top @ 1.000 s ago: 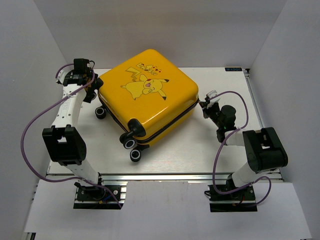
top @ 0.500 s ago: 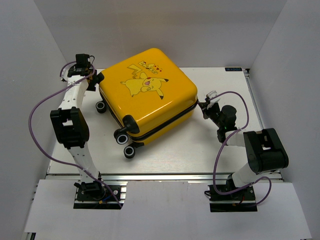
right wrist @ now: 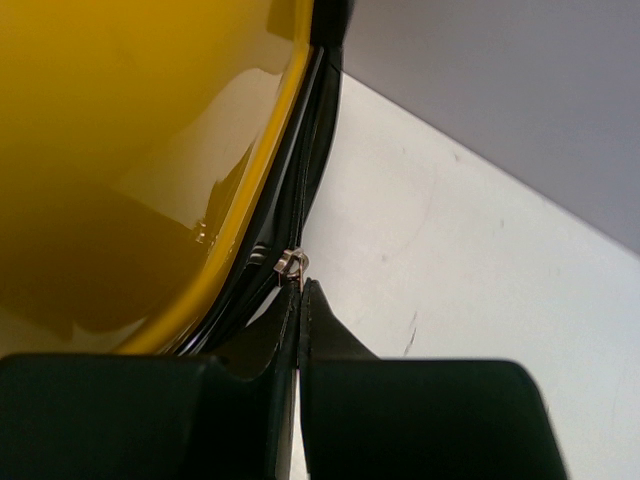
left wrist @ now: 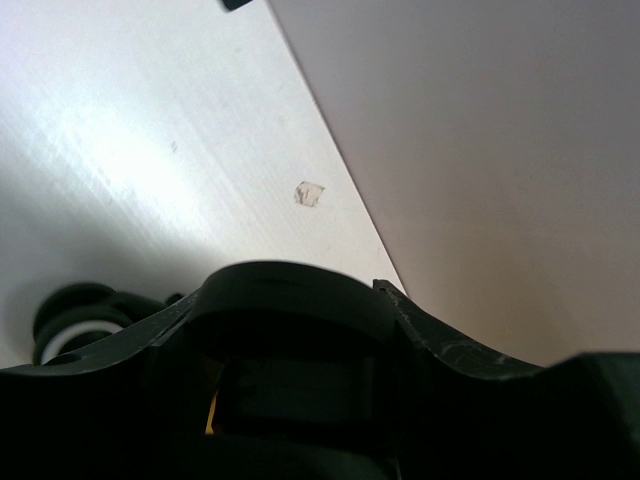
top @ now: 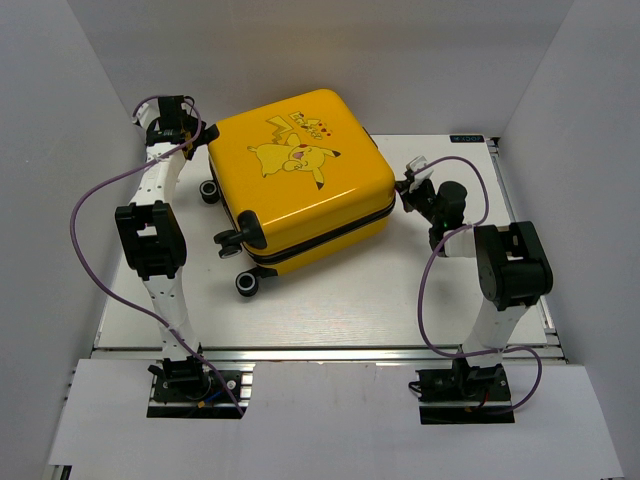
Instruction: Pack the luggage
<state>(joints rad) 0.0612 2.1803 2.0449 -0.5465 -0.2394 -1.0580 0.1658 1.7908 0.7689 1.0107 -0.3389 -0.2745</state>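
The luggage (top: pixel 300 190) is a yellow hard-shell suitcase with a Pikachu print. It lies flat and closed on the white table (top: pixel 360 300), its wheels (top: pixel 247 283) towards the front left. My left gripper (top: pixel 190 143) is at its far left corner; a yellow sliver (left wrist: pixel 210 415) and one wheel (left wrist: pixel 65 320) show in the left wrist view. My right gripper (top: pixel 408 190) is at the right edge. In the right wrist view it (right wrist: pixel 301 292) is shut on the small metal zipper pull (right wrist: pixel 292 263) beside the yellow shell (right wrist: pixel 130 130).
Grey walls enclose the table on the left, the back and the right. The left arm stretches along the left wall (top: pixel 60 150). A small scrap (left wrist: pixel 308 193) lies on the table by the back wall. Purple cables loop beside both arms.
The left gripper moved back towards the far wall and the suitcase turned and slid back with it. The right gripper moved slightly back, staying at the zipper.
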